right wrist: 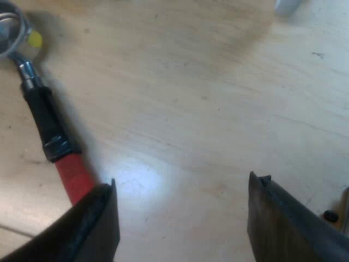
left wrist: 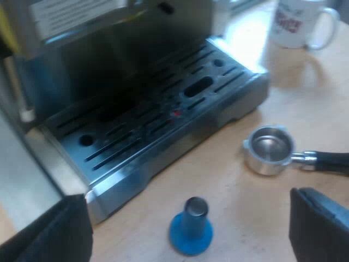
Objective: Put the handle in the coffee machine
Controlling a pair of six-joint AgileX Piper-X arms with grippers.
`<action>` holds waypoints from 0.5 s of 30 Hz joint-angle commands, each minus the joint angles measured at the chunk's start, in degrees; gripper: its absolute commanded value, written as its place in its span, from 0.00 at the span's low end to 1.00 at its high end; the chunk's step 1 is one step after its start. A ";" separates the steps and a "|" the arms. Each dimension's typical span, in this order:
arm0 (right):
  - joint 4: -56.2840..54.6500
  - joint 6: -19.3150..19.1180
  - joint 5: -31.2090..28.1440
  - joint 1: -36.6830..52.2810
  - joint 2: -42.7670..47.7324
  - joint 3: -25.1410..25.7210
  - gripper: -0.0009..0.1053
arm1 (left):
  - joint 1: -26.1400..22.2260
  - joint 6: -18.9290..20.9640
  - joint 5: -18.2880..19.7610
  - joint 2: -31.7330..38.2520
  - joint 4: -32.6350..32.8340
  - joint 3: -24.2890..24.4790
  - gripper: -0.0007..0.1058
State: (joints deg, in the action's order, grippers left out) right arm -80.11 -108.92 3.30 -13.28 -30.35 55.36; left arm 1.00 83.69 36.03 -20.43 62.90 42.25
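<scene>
Left tool spread over the blue tamper; right tool spread beside the portafilter handle's red end on the table.

Silver machine with a dark slotted tray, bright blue tamper, white mug with red lettering. The holder gleams steel, and its handle runs black, then red at the end. Pale wood-grain table underneath.

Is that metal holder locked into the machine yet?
No, out: the metal holder lies loose on the table, apart from the espresso machine.
</scene>
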 commanded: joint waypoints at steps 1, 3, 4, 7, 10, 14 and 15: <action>-1.36 -0.61 0.41 -3.62 -3.63 2.29 0.52 | 0.16 -0.67 2.89 -2.35 -0.14 1.03 0.72; -1.15 -0.28 0.41 -5.72 -5.57 2.76 0.52 | 0.16 -2.01 3.49 -3.76 -0.14 1.00 0.72; -1.08 0.13 0.41 -7.08 -6.49 2.94 0.52 | 0.16 -3.12 3.72 -4.68 -0.14 1.00 0.72; -0.88 2.17 0.21 -11.05 -8.86 3.13 0.52 | 1.51 -4.82 3.74 -6.48 -0.14 1.00 0.72; 0.21 4.93 -1.09 -15.03 -10.36 3.13 0.52 | 6.30 -5.65 3.74 -8.11 -0.14 1.00 0.72; 3.01 9.60 -6.19 -19.69 -10.99 3.13 0.52 | 14.90 -5.63 3.13 -10.31 -0.14 1.00 0.72; 3.28 10.12 -6.46 -20.36 -10.99 3.13 0.52 | 16.19 -5.63 2.85 -10.71 -0.14 1.00 0.72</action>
State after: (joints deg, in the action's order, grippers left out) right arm -77.30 -99.42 -2.19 -33.37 -41.37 57.73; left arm 16.44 78.43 38.66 -30.91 62.90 42.81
